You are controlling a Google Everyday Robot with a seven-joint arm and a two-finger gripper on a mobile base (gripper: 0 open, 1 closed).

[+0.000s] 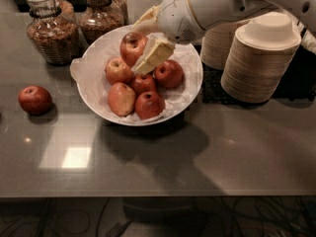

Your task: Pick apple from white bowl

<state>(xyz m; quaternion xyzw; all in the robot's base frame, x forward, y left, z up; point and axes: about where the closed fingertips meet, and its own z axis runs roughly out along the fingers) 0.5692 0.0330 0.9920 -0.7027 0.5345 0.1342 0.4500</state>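
Plainly, gripper (144, 47) above the paper-lined white bowl (193, 85), cream jaws clamped on the round streaked apple (129, 44) (glossy skin).

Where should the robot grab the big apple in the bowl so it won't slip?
Around its wide round middle, coming down from above. The apple is stem hollow up, above the other apples in the white bowl. They crowd in below, so probably only the top is free. The gripper clasps it that way.

Readable text: none can be made out anywhere.
Gripper: cream two-finger gripper (140, 48), near the worktop's far edge, over the wide white paper-lined bowl (190, 90), fingers clasping the large red-orange apple (131, 46).
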